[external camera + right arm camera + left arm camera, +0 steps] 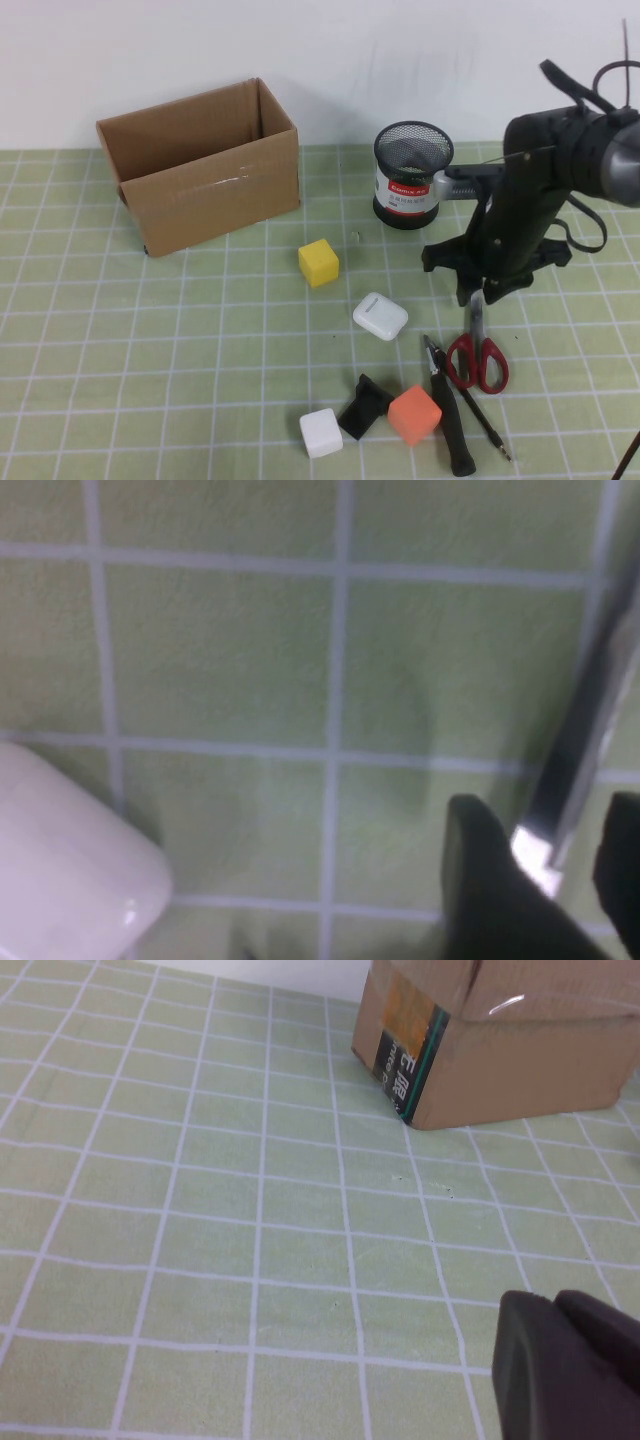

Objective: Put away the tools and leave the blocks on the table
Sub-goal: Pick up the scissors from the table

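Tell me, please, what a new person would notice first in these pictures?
The black right gripper hangs low over the silver blades of the red-handled scissors, its fingers either side of the blade. Behind stand an open brown cardboard box and a black mesh cup; the left gripper hovers well away from that box.

green grid table point(120, 340), scissors point(478, 352), blocks point(319, 262)

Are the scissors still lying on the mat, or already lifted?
Lying flat. The scissors rest on the table, red handles toward the robot. The right gripper straddles their blade, fingers open. The left gripper sits apart, well away from the cardboard box.
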You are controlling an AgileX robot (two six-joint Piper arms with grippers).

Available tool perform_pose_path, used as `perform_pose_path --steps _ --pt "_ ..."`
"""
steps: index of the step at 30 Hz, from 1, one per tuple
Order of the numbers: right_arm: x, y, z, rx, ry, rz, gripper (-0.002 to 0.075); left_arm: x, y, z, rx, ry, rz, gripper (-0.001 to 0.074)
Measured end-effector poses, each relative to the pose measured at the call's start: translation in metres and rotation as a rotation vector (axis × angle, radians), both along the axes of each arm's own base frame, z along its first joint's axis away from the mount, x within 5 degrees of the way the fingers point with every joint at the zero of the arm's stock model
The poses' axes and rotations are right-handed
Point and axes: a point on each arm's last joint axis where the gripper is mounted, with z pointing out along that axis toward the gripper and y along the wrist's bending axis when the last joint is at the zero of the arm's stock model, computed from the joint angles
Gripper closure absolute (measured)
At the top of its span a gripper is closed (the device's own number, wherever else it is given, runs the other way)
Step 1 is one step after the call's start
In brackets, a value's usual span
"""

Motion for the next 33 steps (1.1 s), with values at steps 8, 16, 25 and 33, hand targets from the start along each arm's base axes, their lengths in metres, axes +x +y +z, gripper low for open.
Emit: perform_pose_path --steps 8,16,25,33 --pt "0.002 0.001 -0.007 -0.016 0.004 -0.030 0.0456 0.000 0.000 0.000 0.000 0.000 0.000 0.0739" --pt "0.004 0.001 -0.025 -0.047 0.043 -0.006 0.0470 0.000 0.000 0.000 0.000 0.000 0.000 0.0739" --pt "0.004 -0.001 -0.029 -0.075 0.055 0.025 0.0734 0.000 0.000 0.000 0.000 0.000 0.000 0.0739" --pt "0.008 0.000 0.009 -0.070 -0.028 0.097 0.0734 0.000 0.000 0.000 0.000 0.000 0.000 0.0739"
